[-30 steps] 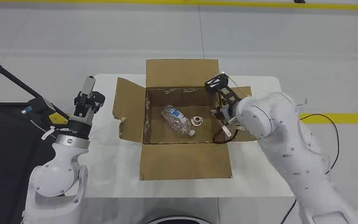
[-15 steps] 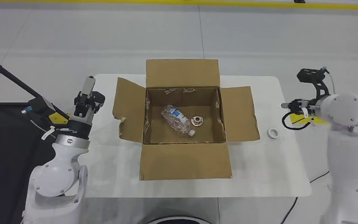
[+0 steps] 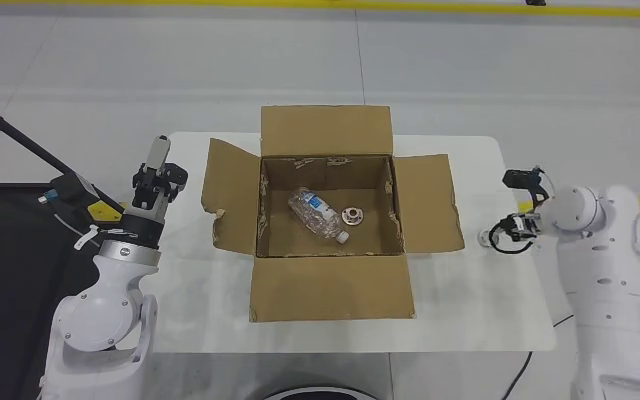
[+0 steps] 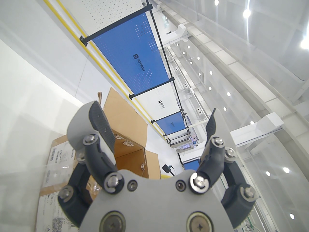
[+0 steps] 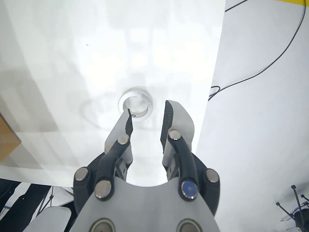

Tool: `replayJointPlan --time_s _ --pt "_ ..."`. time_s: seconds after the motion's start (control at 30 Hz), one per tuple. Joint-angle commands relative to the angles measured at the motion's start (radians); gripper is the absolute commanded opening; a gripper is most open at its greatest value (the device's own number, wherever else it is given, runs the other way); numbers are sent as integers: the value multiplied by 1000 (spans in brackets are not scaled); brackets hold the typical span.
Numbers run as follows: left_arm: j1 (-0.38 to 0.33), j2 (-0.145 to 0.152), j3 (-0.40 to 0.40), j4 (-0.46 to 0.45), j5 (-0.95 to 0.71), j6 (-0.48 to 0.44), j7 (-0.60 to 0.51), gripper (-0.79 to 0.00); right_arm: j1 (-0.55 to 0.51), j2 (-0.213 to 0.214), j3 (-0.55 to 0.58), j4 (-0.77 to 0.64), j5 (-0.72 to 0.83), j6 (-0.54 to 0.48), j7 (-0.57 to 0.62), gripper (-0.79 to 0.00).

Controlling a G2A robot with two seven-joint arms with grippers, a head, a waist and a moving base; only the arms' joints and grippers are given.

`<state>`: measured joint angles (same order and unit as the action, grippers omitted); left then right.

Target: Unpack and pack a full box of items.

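Right gripper: fingers spread, with nothing between the pads. The right wrist view shows what the top view cannot resolve. The white ring lies flat on the table just beyond the fingertips, off to one side of the gap. One tip overlaps its rim, and we cannot tell whether that tip touches it.

In the top view we find the same ring on the table. It lies at 3 o'clock from the cardboard box, just past the right flap, with the right gripper immediately beside it.

Left gripper: fingers spread wide, holding nothing, raised with the box behind them. In the top view the left gripper stands at 9 o'clock from the box, apart from its left flap.

The box is open, all four flaps folded outward. Inside lie a clear plastic bottle on its side and a small round brownish part. The part sits at 3 o'clock from the bottle, just beside its cap.
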<state>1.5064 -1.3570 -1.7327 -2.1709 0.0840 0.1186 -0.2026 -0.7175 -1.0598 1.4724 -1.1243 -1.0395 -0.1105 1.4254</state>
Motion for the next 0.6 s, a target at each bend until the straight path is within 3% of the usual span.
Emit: replayJointPlan --time_s 0.0,0.43,0.57 --pt "0 0 0 0 0 0 0 0 0 0 1 29 21 -7 -22 -511" --pt "0 0 0 0 0 0 0 0 55 -6 -63 171 53 -33 -91 -573" --pt "0 0 0 0 0 0 0 0 70 -7 -81 191 51 -34 -96 -708"
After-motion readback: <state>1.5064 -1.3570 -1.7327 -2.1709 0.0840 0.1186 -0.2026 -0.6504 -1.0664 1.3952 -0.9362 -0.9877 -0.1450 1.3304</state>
